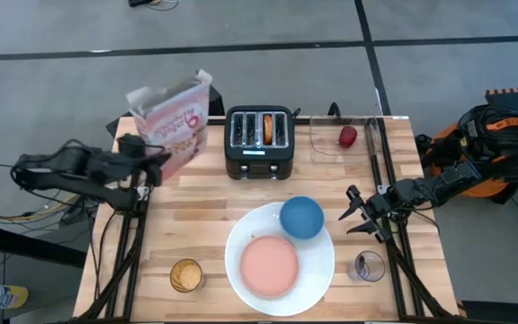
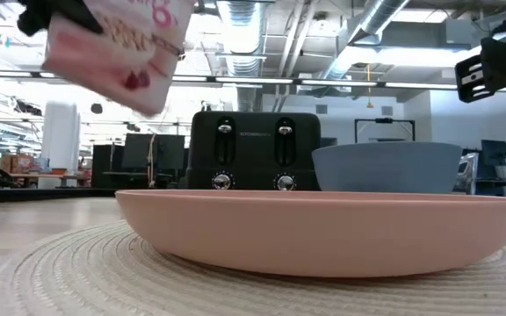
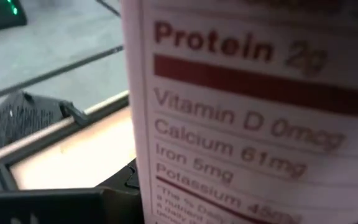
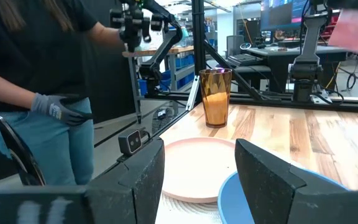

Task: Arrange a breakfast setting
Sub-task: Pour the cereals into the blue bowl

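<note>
Pink plate (image 2: 323,233): closest to the low camera, resting on the white plate (image 1: 317,270) at the front middle of the bench (image 1: 196,207).
Blue bowl (image 1: 302,217): on the white plate's far right edge, just clear of the pink plate's rim.
Bagel half: a toasted piece (image 1: 267,127) stands in a slot of the black toaster (image 1: 259,142) behind the plates.
Red fruit (image 1: 348,136): in a clear tray (image 1: 367,120) at the back right corner, just beside the toaster.
Right hand (image 1: 360,215): released, fingers spread, hovering just right of the blue bowl, gripping nothing.
Left hand (image 1: 147,160): clenched on a pink-and-white cereal box (image 1: 174,121), lifted and tilted above the back left corner of the bench.
Cereal box close up: nutrition print fills the left wrist view (image 3: 241,124).
Amber glass (image 1: 186,275): front left, well apart from the plates.
Clear glass (image 1: 367,266): front right, near the white plate.
Person: stands beyond the bench, wearing a grey glove (image 4: 61,109).
</note>
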{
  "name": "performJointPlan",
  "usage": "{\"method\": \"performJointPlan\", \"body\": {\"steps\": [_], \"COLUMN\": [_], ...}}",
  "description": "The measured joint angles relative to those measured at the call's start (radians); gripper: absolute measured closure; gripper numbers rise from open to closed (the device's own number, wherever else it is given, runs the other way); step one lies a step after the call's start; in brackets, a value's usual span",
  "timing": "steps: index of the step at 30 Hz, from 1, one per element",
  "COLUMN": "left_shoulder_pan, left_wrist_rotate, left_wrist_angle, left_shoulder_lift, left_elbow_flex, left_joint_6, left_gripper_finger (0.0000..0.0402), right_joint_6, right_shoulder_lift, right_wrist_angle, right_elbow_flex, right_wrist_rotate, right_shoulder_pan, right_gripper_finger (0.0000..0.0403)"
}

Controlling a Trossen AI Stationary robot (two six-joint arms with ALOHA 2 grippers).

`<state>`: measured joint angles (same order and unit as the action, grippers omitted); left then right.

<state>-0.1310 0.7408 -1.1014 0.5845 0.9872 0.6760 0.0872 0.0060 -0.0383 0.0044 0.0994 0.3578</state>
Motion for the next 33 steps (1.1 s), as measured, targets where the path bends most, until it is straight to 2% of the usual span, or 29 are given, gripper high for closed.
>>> {"method": "performJointPlan", "body": {"steps": [4, 10, 15, 23, 28, 33], "left_shoulder_pan": [0.0, 0.0, 0.0, -0.01, -0.059, -0.098], "left_wrist_rotate": [-0.016, -0.125, -0.167, -0.239, -0.209, -0.132], "left_wrist_angle": [-0.01, 0.049, 0.058, 0.009, -0.075, -0.124], "left_shoulder_lift": [0.006, 0.063, 0.184, 0.432, 0.584, 0.703], "left_elbow_flex": [0.111, 0.239, 0.325, 0.457, 0.542, 0.612], "left_joint_6": [-0.142, -0.422, -0.564, -0.679, -0.721, -0.776], "left_gripper_finger": [0.0255, 0.0255, 0.0255, 0.0249, 0.0256, 0.0257], "right_joint_6": [0.0, 0.0, 0.0, 0.0, 0.0, 0.0], "right_shoulder_lift": [0.0, 0.0, 0.0, 0.0, 0.0, 0.0], "right_wrist_angle": [0.0, 0.0, 0.0, 0.0, 0.0, 0.0], "right_elbow_flex": [0.0, 0.0, 0.0, 0.0, 0.0, 0.0], "right_wrist_rotate": [0.0, 0.0, 0.0, 0.0, 0.0, 0.0], "right_shoulder_pan": [0.0, 0.0, 0.0, 0.0, 0.0, 0.0], "right_gripper_finger": [0.0186, 0.0186, 0.0186, 0.0186, 0.0186, 0.0186]}}
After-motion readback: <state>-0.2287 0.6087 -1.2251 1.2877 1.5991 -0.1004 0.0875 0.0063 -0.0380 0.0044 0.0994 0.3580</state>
